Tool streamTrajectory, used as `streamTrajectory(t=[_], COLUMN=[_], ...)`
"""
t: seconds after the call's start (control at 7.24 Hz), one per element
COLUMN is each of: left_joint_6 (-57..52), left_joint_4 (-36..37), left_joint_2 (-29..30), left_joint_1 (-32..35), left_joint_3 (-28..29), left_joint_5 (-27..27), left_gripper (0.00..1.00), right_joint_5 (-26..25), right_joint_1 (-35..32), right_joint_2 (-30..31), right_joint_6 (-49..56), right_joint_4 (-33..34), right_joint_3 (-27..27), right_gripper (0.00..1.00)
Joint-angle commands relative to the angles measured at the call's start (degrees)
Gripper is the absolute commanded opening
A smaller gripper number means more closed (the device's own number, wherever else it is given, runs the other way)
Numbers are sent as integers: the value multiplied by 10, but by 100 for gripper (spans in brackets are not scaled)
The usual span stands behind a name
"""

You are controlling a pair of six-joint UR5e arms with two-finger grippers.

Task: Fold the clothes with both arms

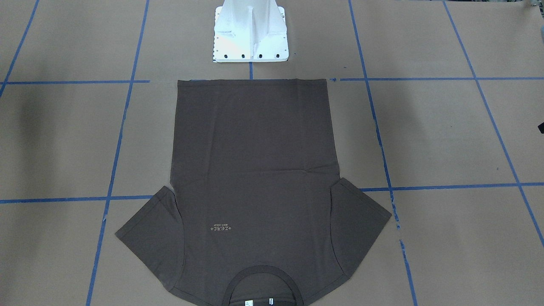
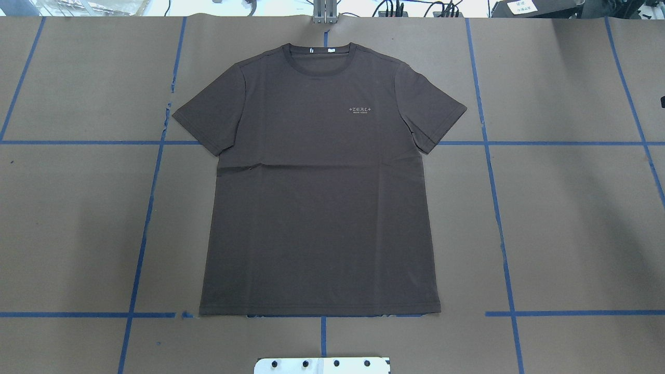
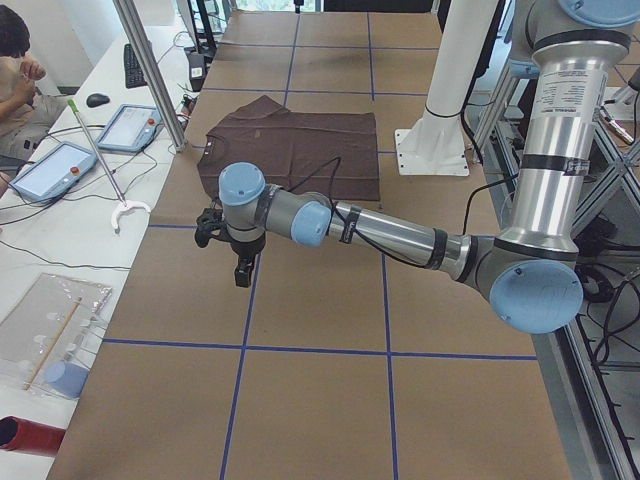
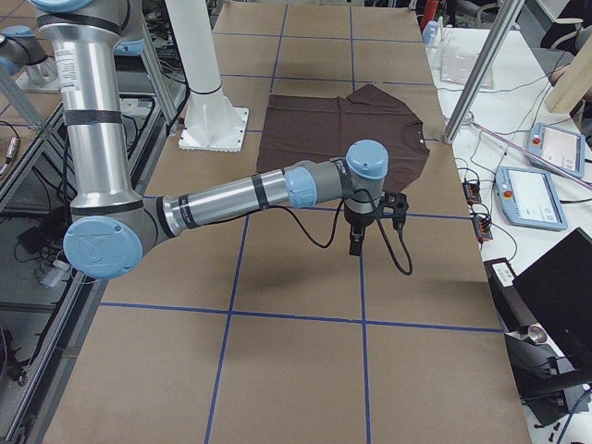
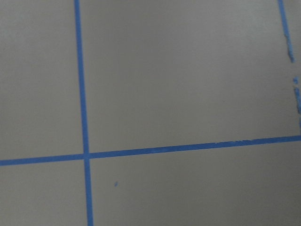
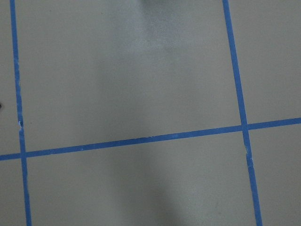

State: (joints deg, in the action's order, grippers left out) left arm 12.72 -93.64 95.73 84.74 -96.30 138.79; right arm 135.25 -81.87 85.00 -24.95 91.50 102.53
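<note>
Jaws: cannot tell whether spread or pressed together, being seen only from the worktop ends. Hang pointing down over bare brown paper, one at each side of the T-shirt (image 2: 317, 208), well apart from it. Find the T-shirt flat and face up at mid-worktop, hem near the white pedestal (image 1: 250, 34), collar toward the far edge. Find left arm (image 3: 390, 235) and right arm (image 4: 222, 199) stretched low and nearly level, wrists turned downward.
</note>
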Motion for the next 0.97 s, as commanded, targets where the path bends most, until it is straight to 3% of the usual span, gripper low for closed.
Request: streamTrajectory(t=[0.0,0.28,0.41,0.55,0.69,0.83], left_joint_6=[-24,-22,-19,-19,-19,-19], left_joint_4=[-4,-7,-7,-7,-5,-5], left_joint_2=[-11,-5,-10,-10,-12,-15], left_joint_1=[5,4,4,4,4,4], left_joint_3=[-17,-12,-18,-26,-27,-28], left_joint_5=[19,14,19,19,17,13], left_gripper=[100,100,100,100,100,100], right_joint_5=[-3,0,-5,-22,-44,-105], right_joint_1=[1,17,92,148,200,247], right_joint_2=[3,32,31,-29,-72,-128], right_joint_6=[-6,-8,-14,-137,-259,-376], right_joint_4=[-6,-49,-112,-187,-307,-382], right_joint_3=[4,0,-12,-83,-154,-222], right_gripper=[100,100,100,100,100,99])
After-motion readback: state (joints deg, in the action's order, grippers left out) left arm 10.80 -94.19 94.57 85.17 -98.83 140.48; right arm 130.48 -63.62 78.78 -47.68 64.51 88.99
